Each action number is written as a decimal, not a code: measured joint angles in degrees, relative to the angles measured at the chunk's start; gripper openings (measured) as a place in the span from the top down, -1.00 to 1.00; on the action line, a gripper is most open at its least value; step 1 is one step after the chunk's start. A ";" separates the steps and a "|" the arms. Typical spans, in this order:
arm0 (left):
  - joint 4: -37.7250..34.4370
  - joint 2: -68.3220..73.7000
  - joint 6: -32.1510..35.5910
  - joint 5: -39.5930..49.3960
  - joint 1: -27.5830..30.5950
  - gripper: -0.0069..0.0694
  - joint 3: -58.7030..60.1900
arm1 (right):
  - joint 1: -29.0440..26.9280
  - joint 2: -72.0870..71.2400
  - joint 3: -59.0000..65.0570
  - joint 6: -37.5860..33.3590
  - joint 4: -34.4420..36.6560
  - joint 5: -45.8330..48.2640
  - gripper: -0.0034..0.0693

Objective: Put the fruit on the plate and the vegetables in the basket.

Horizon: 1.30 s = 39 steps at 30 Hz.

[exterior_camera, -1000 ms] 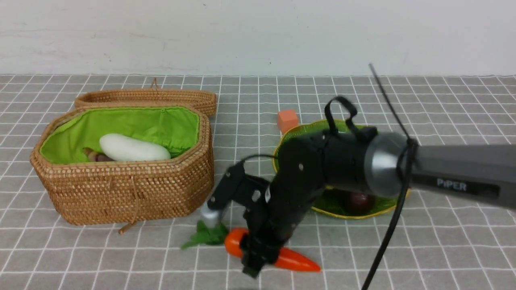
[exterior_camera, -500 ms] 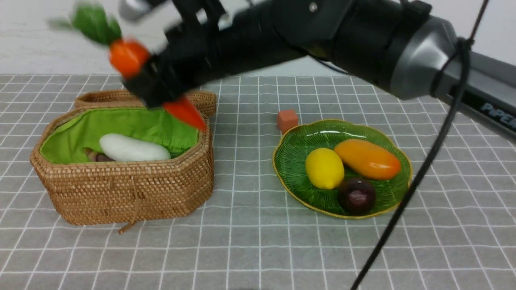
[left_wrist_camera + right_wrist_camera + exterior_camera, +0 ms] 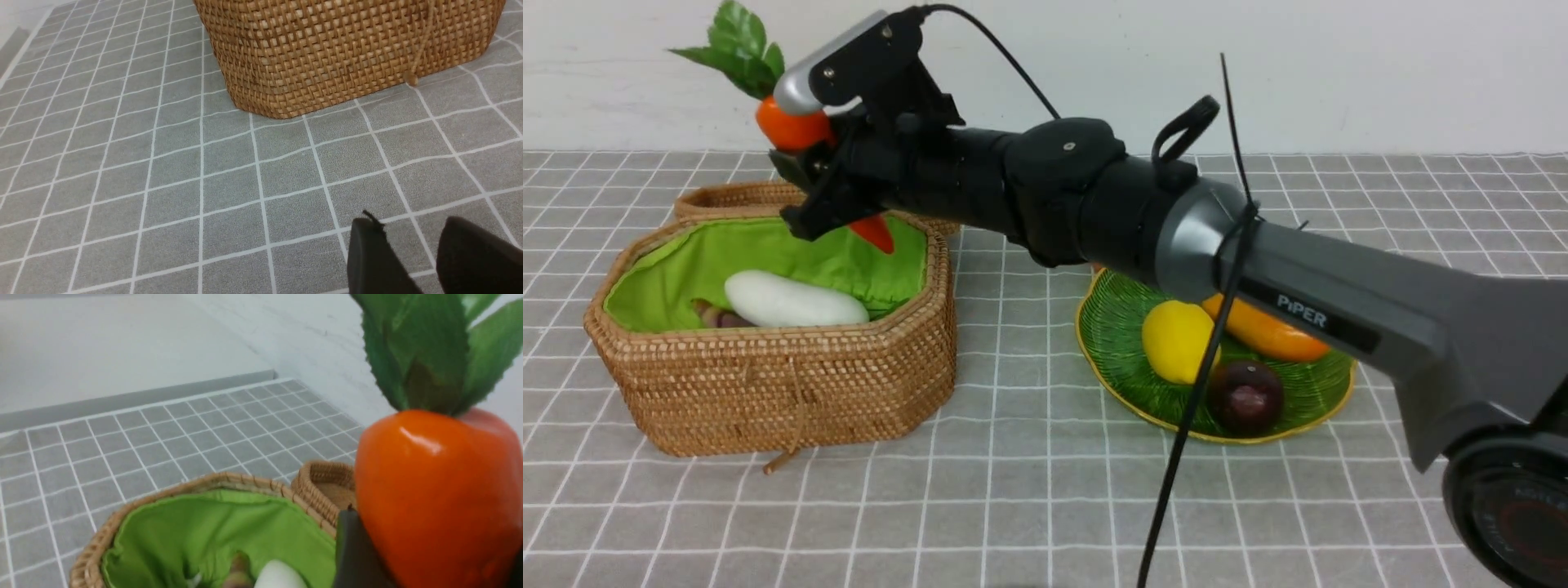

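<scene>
Right arm [image 3: 1307, 310]: marked "PiPER", crosses the plate [image 3: 1119, 343], hiding the mango-like fruit's [image 3: 1274, 335] upper part. Basket [image 3: 768, 384]: holds radish [image 3: 792, 300] and a half-hidden purple stalk [image 3: 715, 316]. Right gripper [image 3: 829, 192]: pinches the carrot [image 3: 796, 126] above the basket. Lemon [image 3: 1176, 341], plum [image 3: 1245, 396]: on the plate. Left gripper [image 3: 412, 261]: fingers apart, empty.

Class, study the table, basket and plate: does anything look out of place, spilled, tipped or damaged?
Nothing is spilled or broken. The one item off the table is the carrot, gripped by the right end effector above the basket. The lemon lies on the plate and the radish in the basket.
</scene>
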 joint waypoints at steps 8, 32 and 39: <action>0.00 0.00 0.00 0.00 0.00 0.19 0.00 | 0.06 -1.64 0.00 0.85 3.35 11.98 -0.92; 0.00 0.00 0.00 -0.06 0.00 0.19 0.00 | 0.46 -36.66 8.42 90.92 -87.47 61.85 0.95; 0.00 0.00 0.00 -0.01 0.00 0.19 0.00 | 0.46 -45.98 22.94 94.20 -87.00 62.47 0.94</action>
